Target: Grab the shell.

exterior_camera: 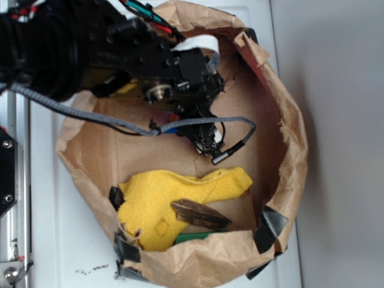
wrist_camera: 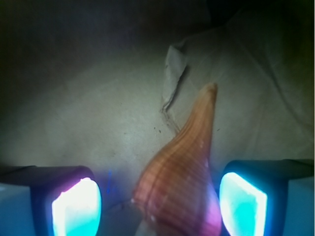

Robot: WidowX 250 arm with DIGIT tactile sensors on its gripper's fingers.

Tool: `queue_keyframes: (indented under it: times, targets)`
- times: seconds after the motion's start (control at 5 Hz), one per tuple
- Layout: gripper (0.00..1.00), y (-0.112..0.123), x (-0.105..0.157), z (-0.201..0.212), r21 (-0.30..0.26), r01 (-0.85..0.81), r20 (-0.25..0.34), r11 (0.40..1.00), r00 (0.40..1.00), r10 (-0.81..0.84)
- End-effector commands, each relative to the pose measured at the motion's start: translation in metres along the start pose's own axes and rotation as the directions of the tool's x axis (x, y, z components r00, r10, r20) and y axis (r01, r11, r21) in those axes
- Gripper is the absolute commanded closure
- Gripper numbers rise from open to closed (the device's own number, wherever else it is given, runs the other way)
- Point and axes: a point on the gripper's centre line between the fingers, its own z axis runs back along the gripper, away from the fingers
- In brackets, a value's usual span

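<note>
The robot's hand (exterior_camera: 207,139) hangs low inside a big brown paper bag (exterior_camera: 287,120) that lies on the white bench (exterior_camera: 54,240). The bag's crinkly edge stands up all around like a wall, so the only way in or out is from above.

In the wrist view the shell (wrist_camera: 184,172) lies on the brown paper floor, right between the two glowing fingers (wrist_camera: 76,206). Its fat ribbed end is close to the camera and its thin point faces away. The hand is open wide. The right finger is almost at the shell's side, and I cannot tell if it touches. The left finger has a clear gap beside the shell. The hand has hold of nothing.

In the exterior view the arm hides the shell. A gray cable (exterior_camera: 90,117) loops from the arm across the bag.

Near the bottom edge of the bag lies a yellow cloth (exterior_camera: 162,198). A dark brown wood piece (exterior_camera: 201,214) rests on it, and a bit of something green (exterior_camera: 192,237) peeks out under it. These are well apart from the hand, with bare paper floor between. Black tape (exterior_camera: 270,228) holds the bag's rim in places. There is also bare floor on the right side of the hand, up to the bag wall.
</note>
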Motion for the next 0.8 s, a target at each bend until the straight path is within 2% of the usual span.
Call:
queue_keyframes:
  times: [0.0, 0.2, 0.4, 0.6]
  targets:
    - [0.06, -0.008, 0.004, -0.017, 0.027, 0.048, 0.066, 0.999, 0.997, -0.049]
    - [1.0, -0.005, 0.008, -0.009, -0.001, 0.025, 0.068, 1.0, 0.997, -0.025]
    - [1.0, -0.005, 0.014, 0.006, -0.036, 0.018, 0.063, 0.999, 0.998, -0.016]
    - [1.0, -0.003, 0.022, 0.045, -0.12, 0.001, 0.054, 0.993, 0.999, 0.005]
